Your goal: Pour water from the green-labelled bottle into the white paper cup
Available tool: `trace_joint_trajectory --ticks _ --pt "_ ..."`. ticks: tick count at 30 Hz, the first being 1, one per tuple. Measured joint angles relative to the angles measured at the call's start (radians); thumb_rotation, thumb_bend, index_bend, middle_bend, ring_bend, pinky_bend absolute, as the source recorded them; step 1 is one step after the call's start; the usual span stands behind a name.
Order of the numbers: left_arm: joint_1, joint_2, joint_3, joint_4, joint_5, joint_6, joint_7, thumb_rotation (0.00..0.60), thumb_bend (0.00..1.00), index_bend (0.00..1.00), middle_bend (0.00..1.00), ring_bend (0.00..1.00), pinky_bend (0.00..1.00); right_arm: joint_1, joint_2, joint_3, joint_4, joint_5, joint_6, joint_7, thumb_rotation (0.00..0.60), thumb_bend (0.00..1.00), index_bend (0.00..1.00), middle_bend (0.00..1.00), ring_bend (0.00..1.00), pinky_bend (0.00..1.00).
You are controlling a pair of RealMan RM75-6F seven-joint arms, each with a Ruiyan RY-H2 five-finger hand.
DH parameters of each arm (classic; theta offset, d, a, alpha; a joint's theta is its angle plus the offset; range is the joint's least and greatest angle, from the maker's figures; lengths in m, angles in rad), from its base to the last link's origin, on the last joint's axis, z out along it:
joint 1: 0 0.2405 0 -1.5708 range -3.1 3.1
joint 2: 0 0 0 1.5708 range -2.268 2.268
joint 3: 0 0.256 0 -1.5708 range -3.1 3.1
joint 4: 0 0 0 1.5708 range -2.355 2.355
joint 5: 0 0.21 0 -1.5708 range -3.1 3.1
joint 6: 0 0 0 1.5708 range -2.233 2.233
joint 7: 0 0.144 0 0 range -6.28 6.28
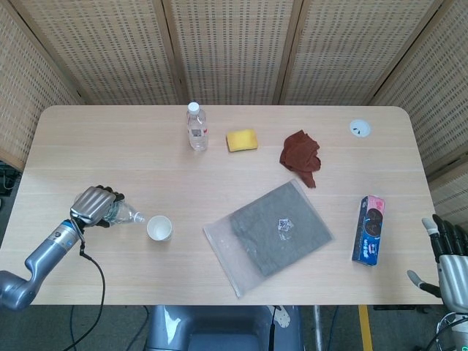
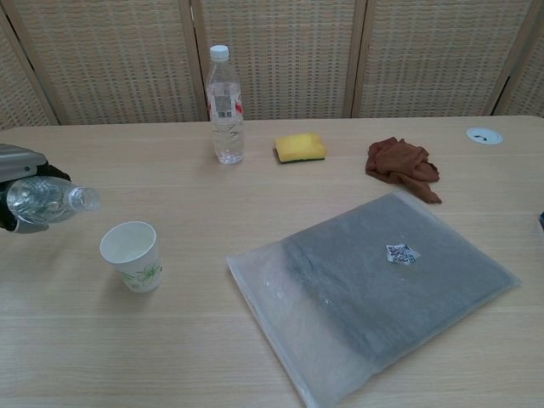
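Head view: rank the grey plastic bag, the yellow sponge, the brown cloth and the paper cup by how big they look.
1. Grey plastic bag, by far the largest.
2. Brown cloth.
3. Yellow sponge and paper cup: they look about alike here, the sponge perhaps slightly bigger, so I would not rank them.

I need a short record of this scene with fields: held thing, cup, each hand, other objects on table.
held thing: clear bottle, tilted on its side, open mouth toward the cup, no cap visible
cup: white paper cup, upright, apart from the bottle
left hand: grips the bottle
right hand: off the table edge, fingers apart, holding nothing
other objects: standing bottle, yellow sponge, brown cloth, grey bag, cookie box
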Motion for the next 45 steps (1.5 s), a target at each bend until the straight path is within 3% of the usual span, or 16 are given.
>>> trace_joint_trajectory --ticks 12,45 --pt "-0.021 -0.006 -0.013 -0.051 -0.047 -0.030 0.157 0.600 0.59 0.60 0.53 0.35 0.44 0.000 0.003 0.002 0.004 0.003 -0.001 0.015 0.600 0.00 0.00 0.00 0.00 0.00" --pt "-0.012 0.014 -0.008 -0.043 -0.061 -0.009 0.213 0.600 0.59 0.61 0.53 0.35 0.44 -0.001 0.000 0.002 0.003 0.000 0.000 0.004 0.600 0.00 0.00 0.00 0.00 0.00"
